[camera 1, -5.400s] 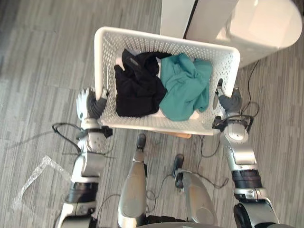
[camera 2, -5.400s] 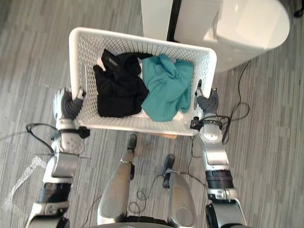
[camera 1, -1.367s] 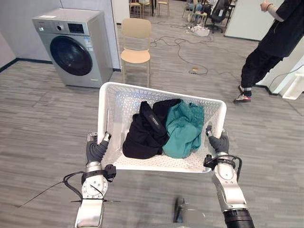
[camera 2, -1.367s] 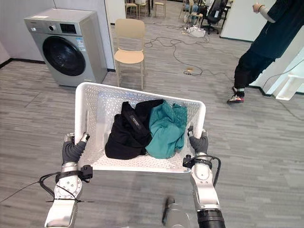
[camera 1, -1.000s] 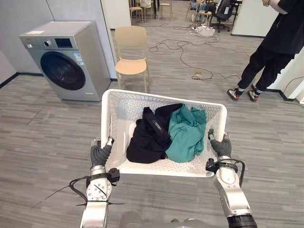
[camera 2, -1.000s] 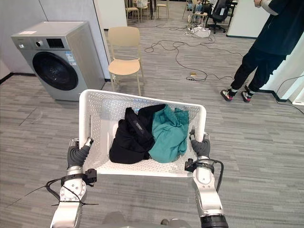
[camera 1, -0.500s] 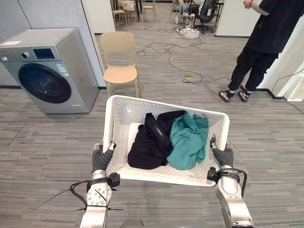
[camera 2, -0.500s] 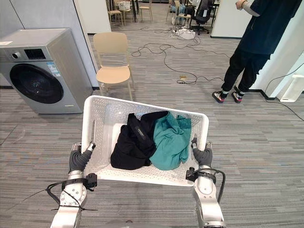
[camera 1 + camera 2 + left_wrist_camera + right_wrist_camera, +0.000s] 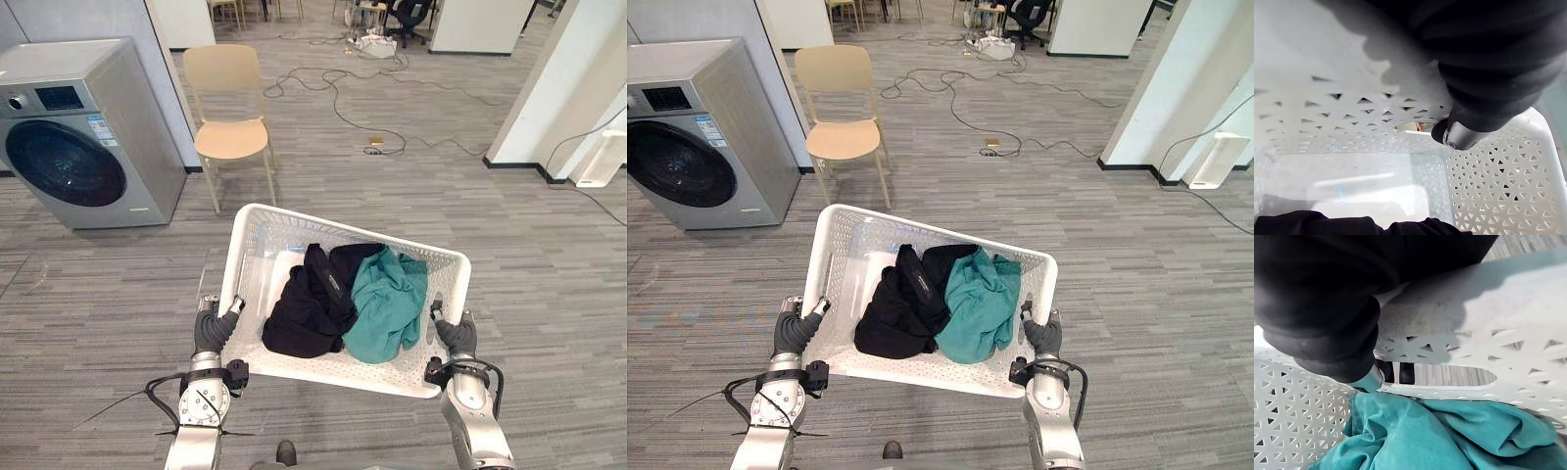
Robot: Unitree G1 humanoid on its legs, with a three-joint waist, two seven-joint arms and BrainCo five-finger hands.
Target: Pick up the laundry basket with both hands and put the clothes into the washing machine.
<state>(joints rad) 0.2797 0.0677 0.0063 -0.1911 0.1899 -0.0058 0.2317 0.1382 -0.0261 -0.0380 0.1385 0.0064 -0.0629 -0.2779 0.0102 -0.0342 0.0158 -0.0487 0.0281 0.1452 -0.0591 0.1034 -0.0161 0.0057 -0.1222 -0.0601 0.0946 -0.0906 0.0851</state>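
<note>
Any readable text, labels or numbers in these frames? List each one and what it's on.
Washing machine, sticker on the front beside the round door: print too small to read.
Washing machine, dark panel at the top of the front: nothing legible.
Black garment in the basket, strip with small markings: too blurred to read.
Basket, teal garment, chair: no text on them.
Nothing can be quoted as it reads.

basket (image 9: 249, 257) 1 | black garment (image 9: 304, 315) 1 | teal garment (image 9: 384, 309) 1 | washer (image 9: 73, 137) 1 | chair (image 9: 230, 139) 1
</note>
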